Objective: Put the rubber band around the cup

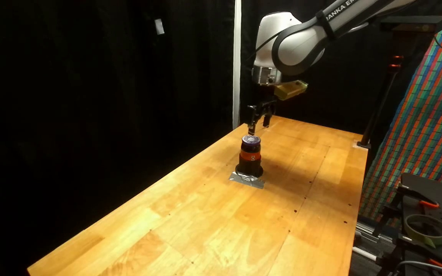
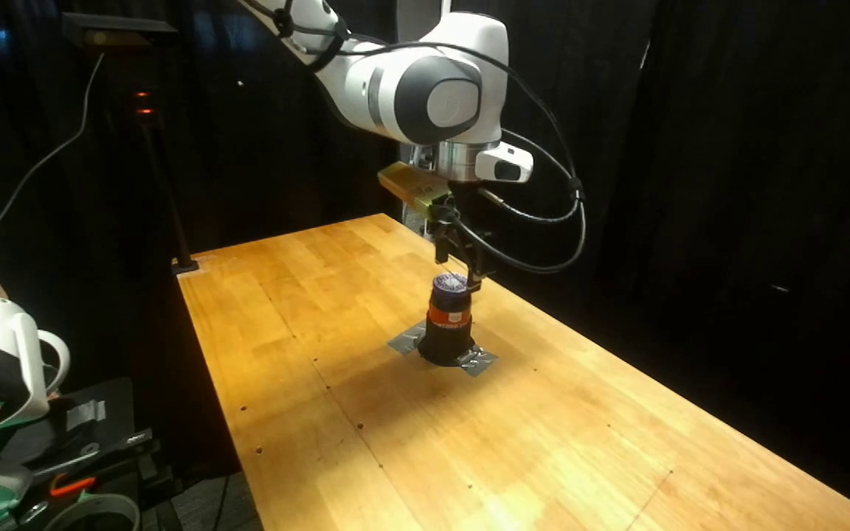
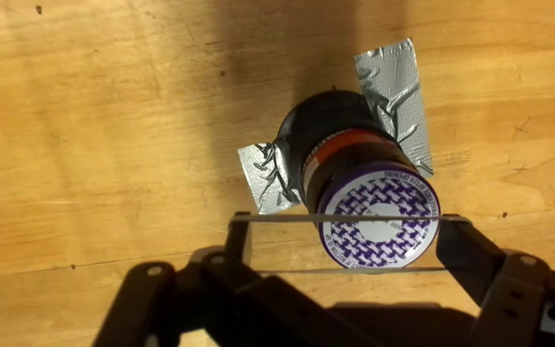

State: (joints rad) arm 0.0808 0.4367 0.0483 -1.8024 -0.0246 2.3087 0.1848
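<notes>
The cup (image 1: pixel 250 156) is a short dark jar shape with an orange band and a purple-and-white patterned top. It stands upright on a black base taped to the wooden table; it also shows in an exterior view (image 2: pixel 449 313) and in the wrist view (image 3: pixel 371 197). My gripper (image 3: pixel 350 238) is open, just above and partly past the cup's top. It also shows in both exterior views (image 1: pixel 259 127) (image 2: pixel 458 271). The pale rubber band (image 3: pixel 282 218) is stretched around both fingers; its two strands cross over the top, which lies nearer the right finger.
Silver tape (image 3: pixel 398 96) holds the black base (image 3: pixel 325 111) to the wooden table (image 1: pixel 221 230). A dark post (image 1: pixel 378 99) stands at the table's far corner. A side cart with a tape roll (image 1: pixel 426 230) is beside the table. Black curtains hang around.
</notes>
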